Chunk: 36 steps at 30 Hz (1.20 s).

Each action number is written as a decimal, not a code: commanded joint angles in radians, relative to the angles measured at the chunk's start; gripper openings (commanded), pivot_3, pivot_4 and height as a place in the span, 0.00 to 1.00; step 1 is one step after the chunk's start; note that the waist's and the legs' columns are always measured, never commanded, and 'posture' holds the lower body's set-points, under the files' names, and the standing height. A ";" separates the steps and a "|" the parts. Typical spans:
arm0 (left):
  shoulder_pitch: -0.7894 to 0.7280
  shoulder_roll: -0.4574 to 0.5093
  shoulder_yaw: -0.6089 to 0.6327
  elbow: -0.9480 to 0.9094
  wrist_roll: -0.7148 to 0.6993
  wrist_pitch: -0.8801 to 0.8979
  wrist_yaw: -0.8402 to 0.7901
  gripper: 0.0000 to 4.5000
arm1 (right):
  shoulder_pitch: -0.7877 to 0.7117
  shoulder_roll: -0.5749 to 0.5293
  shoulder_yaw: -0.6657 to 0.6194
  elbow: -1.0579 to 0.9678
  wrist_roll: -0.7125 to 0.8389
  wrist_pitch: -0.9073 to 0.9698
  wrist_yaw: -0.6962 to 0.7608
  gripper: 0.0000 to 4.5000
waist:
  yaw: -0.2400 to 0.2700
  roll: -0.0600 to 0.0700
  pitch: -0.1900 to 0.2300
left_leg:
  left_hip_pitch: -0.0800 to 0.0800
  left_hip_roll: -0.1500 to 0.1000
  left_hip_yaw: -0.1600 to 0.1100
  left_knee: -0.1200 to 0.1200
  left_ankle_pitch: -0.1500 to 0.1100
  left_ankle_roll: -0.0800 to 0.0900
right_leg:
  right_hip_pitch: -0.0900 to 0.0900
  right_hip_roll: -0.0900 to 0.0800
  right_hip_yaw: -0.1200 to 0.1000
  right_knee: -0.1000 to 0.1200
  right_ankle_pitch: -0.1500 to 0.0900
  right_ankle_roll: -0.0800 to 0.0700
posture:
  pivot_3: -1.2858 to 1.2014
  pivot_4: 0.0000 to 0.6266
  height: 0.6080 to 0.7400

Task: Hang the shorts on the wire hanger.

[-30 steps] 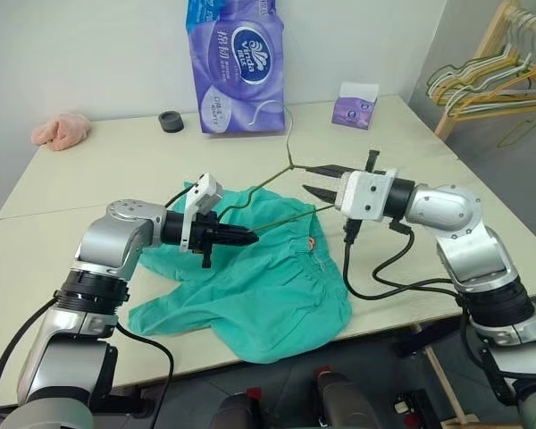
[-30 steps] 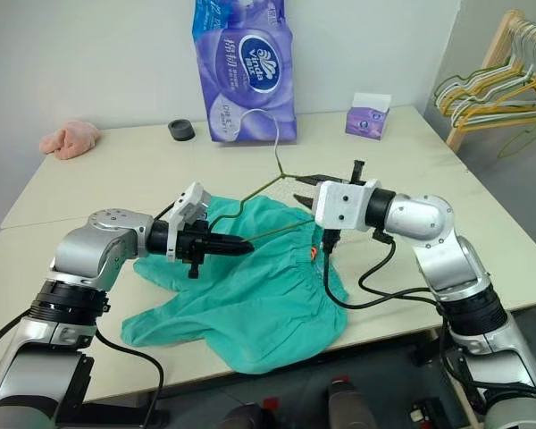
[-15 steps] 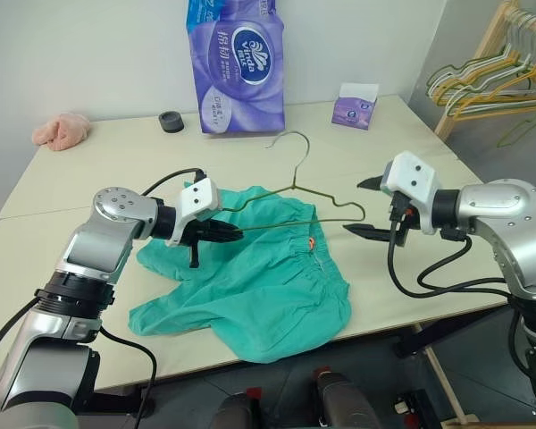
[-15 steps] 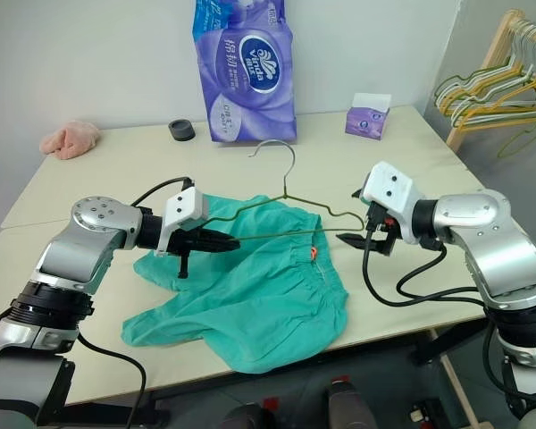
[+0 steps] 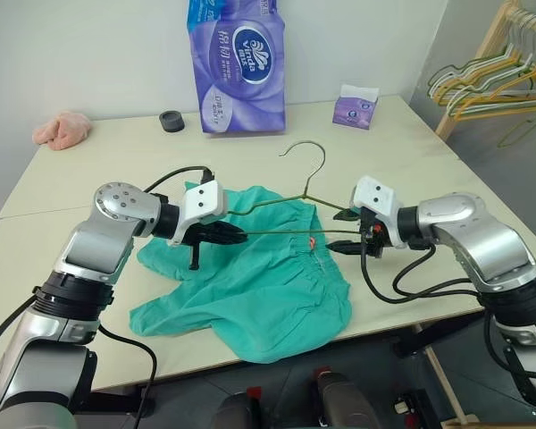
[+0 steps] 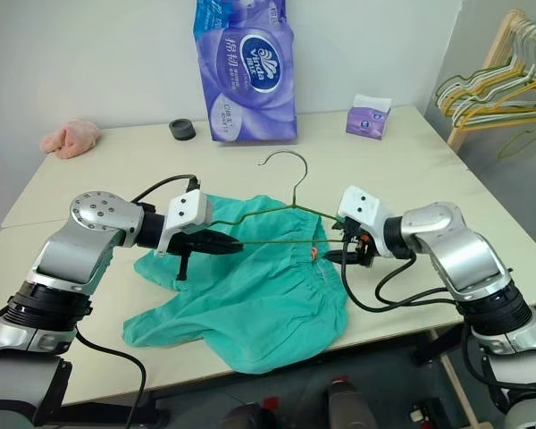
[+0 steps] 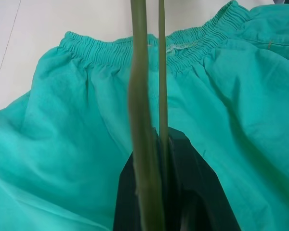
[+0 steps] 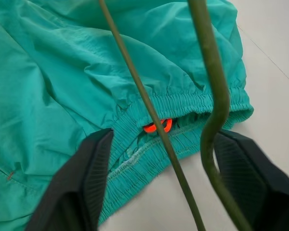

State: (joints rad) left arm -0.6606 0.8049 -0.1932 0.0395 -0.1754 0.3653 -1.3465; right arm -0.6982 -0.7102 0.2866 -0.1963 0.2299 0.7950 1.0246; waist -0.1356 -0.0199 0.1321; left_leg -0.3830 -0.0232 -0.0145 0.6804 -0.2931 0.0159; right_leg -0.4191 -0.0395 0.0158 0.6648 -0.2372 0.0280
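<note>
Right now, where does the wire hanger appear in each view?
Left eye: wire hanger mid-picture, above the shorts.
Right eye: mid-picture too.
Left wrist: two wires rise from the shut left claw.
Right wrist: wires cross between the right claw's fingers.
Shared landmark: the shorts' waistband.

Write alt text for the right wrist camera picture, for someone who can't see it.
Two olive-green wires of the wire hanger cross between the open black fingers of the right gripper, above the teal shorts lying on the pale table. A small orange tag shows inside the gathered elastic waistband.
</note>
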 commanded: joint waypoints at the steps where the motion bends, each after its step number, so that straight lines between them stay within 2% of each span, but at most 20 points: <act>1: -0.011 0.012 0.008 -0.043 -0.009 0.004 -0.005 0.00 | -0.025 0.003 -0.011 -0.004 0.021 -0.004 0.021 0.40 | 0.001 0.000 0.000 | 0.000 0.000 0.000 0.000 0.000 0.000 | 0.000 0.000 0.000 0.000 0.000 0.000 | 0.46 0.16 1.00; 7: -0.013 0.014 0.004 -0.041 -0.011 0.002 -0.013 0.00 | -0.018 0.012 -0.008 -0.002 0.025 -0.004 0.028 0.01 | -0.001 0.000 0.000 | 0.000 0.000 0.000 0.000 0.000 0.000 | 0.000 0.000 0.000 0.001 0.000 0.000 | 0.46 0.15 1.00; 16: -0.008 -0.031 0.036 -0.025 -0.062 0.024 -0.004 0.00 | -0.006 0.013 -0.015 -0.020 0.044 0.016 0.030 0.01 | 0.000 0.000 0.000 | 0.000 0.000 0.000 0.000 0.000 0.000 | 0.000 0.000 0.000 0.001 0.000 0.000 | 0.45 0.15 1.00; 20: -0.018 -0.057 0.061 0.007 -0.071 0.026 0.011 0.23 | 0.001 0.007 -0.023 -0.027 0.048 0.022 0.029 0.00 | 0.000 0.000 0.000 | 0.000 0.000 0.000 0.000 0.000 0.000 | 0.000 0.000 0.000 0.001 0.000 0.000 | 0.45 0.15 1.00; 27: -0.012 -0.078 0.124 0.046 -0.088 0.000 0.070 0.71 | 0.035 -0.024 -0.046 -0.054 0.061 0.047 0.030 0.00 | 0.000 0.000 0.000 | 0.000 0.000 0.000 0.000 0.000 0.000 | 0.000 0.000 0.000 0.001 0.000 0.000 | 0.45 0.15 1.00; 31: -0.022 -0.057 0.166 0.117 -0.074 -0.012 0.128 0.71 | 0.069 -0.051 -0.082 -0.069 0.080 0.077 0.013 0.00 | -0.002 0.000 0.000 | 0.000 0.000 0.000 0.000 0.000 0.000 | 0.000 0.000 0.000 0.001 0.000 0.000 | 0.44 0.16 1.00; 36: -0.020 -0.005 0.208 0.253 -0.052 -0.060 0.163 0.71 | 0.162 -0.103 -0.185 -0.109 0.137 0.176 -0.018 0.00 | -0.003 0.000 0.000 | 0.000 0.000 -0.001 0.000 0.000 0.000 | 0.000 0.000 0.000 0.001 0.000 0.000 | 0.44 0.16 1.00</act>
State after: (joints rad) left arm -0.6695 0.7747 -0.0198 0.2812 -0.2306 0.3310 -1.1865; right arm -0.5487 -0.7957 0.1673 -0.2560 0.3321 0.9365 1.0194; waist -0.1384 -0.0200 0.1319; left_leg -0.3830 -0.0230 -0.0149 0.6807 -0.2931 0.0158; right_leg -0.4197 -0.0397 0.0156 0.6655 -0.2370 0.0280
